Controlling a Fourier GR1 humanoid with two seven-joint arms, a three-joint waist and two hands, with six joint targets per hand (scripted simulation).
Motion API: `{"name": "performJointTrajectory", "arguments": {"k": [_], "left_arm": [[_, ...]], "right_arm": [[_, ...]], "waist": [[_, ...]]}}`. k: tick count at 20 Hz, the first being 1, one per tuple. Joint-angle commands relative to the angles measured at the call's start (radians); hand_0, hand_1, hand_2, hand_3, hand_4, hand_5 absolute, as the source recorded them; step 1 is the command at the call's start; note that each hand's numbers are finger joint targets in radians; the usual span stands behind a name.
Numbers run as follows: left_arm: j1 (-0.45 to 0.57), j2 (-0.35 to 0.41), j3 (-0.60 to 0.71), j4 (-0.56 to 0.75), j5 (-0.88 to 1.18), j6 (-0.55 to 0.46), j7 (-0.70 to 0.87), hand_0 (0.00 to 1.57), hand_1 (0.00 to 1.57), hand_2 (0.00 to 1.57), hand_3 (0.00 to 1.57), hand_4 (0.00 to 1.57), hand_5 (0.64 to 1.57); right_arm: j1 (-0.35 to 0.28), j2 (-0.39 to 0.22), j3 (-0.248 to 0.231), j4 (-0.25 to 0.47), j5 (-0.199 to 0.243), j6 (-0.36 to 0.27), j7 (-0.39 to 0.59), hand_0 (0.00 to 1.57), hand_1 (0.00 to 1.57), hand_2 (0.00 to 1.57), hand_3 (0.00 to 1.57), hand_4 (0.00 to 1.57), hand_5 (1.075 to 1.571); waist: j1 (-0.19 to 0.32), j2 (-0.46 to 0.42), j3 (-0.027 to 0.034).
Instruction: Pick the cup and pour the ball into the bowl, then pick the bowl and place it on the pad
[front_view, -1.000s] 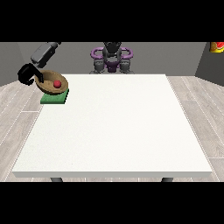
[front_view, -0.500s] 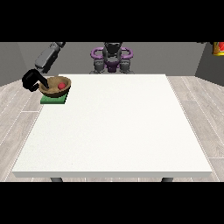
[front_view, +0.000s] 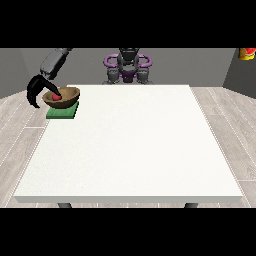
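Observation:
A brown bowl (front_view: 65, 94) sits level on the green pad (front_view: 62, 113) at the table's far left corner. A red ball (front_view: 55, 96) lies inside it. The hand at the view's left (front_view: 39, 88) hangs at the bowl's left side on a grey arm that comes down from above. One black digit lies over the rim near the ball. The other fingers curve down outside the bowl, with a gap between them and its wall. The cup shows in part at the top right. No hand shows at the view's right.
The white table (front_view: 135, 145) spreads wide towards the camera. The robot's torso (front_view: 128, 65) stands behind the far edge. The red and yellow cup (front_view: 246, 53) sits at the top right, off the table.
The bowl, held tilted above the pad before, has come down and levelled on the pad. The hand's fingers have spread away from the bowl's outer wall.

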Motion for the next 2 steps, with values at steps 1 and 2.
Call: {"name": "performJointTrajectory", "arguments": {"k": [1,2], "left_arm": [[0.009,-0.061,-0.040,-0.045,-0.012,0.061,0.044,0.00,0.00,0.00,0.00,1.19,1.569],[0.045,-0.033,-0.028,0.037,-0.029,0.016,0.008,0.00,0.00,0.00,0.00,1.19,1.569]], "right_arm": [[-0.021,-0.078,0.016,0.005,0.015,0.074,0.057,0.00,0.00,0.00,0.00,0.00,1.383],[-0.011,-0.042,0.044,-0.047,0.027,0.057,0.086,0.00,0.00,0.00,0.00,0.20,1.375]], "waist": [[-0.023,-0.064,0.0001],[-0.048,-0.120,-0.0016]]}}
